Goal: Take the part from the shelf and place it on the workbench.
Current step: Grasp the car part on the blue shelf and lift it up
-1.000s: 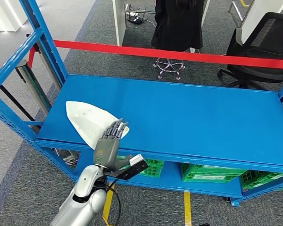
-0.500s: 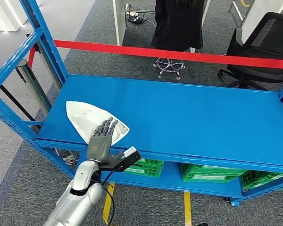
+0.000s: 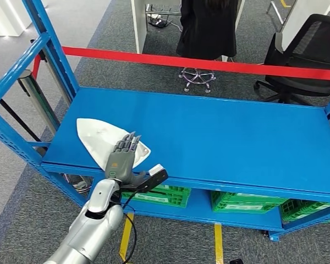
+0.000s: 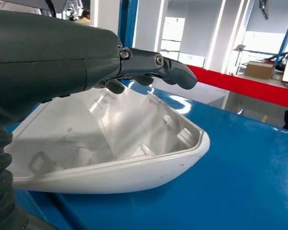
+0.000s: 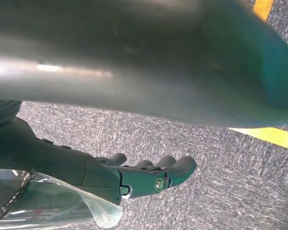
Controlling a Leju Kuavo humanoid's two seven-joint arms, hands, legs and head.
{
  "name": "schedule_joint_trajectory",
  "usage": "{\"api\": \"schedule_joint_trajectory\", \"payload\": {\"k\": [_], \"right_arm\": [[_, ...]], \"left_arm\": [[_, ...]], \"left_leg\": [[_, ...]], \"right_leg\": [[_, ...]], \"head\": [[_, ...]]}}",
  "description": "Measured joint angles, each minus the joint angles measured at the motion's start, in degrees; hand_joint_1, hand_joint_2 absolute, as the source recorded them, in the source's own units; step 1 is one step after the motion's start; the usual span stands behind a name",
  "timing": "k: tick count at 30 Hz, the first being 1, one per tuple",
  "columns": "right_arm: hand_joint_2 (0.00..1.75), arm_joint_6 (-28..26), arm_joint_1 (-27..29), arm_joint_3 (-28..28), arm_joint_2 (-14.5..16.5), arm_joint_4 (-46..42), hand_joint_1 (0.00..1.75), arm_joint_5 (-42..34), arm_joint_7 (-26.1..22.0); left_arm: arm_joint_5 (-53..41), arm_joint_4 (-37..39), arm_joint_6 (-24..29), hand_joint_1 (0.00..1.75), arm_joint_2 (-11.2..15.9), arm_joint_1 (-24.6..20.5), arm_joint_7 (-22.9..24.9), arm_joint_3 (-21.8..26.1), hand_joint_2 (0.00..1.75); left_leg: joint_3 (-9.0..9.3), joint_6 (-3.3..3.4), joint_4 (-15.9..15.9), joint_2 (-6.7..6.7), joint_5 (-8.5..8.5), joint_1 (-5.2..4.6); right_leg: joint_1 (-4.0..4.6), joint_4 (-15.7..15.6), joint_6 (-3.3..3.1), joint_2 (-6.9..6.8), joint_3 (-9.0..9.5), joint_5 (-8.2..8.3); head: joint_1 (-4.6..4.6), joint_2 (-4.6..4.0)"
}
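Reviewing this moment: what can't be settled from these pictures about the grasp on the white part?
- Contact: in the head view the left hand covers the white part's near end; in the left wrist view the fingers hover above it, touch unclear.
- Thumb: hidden beneath the hand.
- Right hand: hangs over carpet, a blurred dark shape overhead.

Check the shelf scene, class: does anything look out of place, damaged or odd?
Nothing stands out. The white moulded plastic part lies hollow side up on the blue metal shelf, intact near its front left corner. The left hand is over the part's near end, fingers extended, not gripping it.
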Motion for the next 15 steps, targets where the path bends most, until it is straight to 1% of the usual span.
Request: {"api": "schedule_joint_trajectory", "payload": {"k": [7, 15], "right_arm": [[0.0, 0.22, -0.06, -0.39, 0.0, 0.02, 0.0, 0.26, 0.14], [0.0, 0.31, -0.1, -0.44, 0.0, 0.02, 0.0, 0.48, 0.25]], "left_arm": [[-0.84, 0.0, -3.58, 0.0, -0.19, -1.0, 1.66, -0.1, 1.75], [-1.7, 0.01, -3.91, 0.0, -0.19, -1.23, 2.81, -0.17, 1.75]], "left_leg": [[0.0, 0.0, 0.0, 0.0, 0.0, 0.0], [0.0, 0.0, 0.0, 0.0, 0.0, 0.0]], "right_leg": [[0.0, 0.0, 0.0, 0.0, 0.0, 0.0], [0.0, 0.0, 0.0, 0.0, 0.01, 0.0]], "head": [[0.0, 0.0], [0.0, 0.01]]}}
